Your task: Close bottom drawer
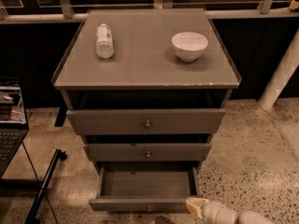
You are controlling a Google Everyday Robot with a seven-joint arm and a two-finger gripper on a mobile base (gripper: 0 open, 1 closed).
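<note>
You see three grey wooden drawers, one round knob each. Slim grey bottom drawer [126, 203] lowest, pulled out farthest. Your pale hand [197, 206] near right, at that drawer front's right end, arm flat, pointing left; grip state: cannot tell. Grey counter [145, 73]: one clear plastic bottle [104, 41] lying, one white bowl [189, 45].

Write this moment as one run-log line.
bottom drawer: pulled out | tool: bottom right, beside drawer front's right end | contact: cannot tell
</note>
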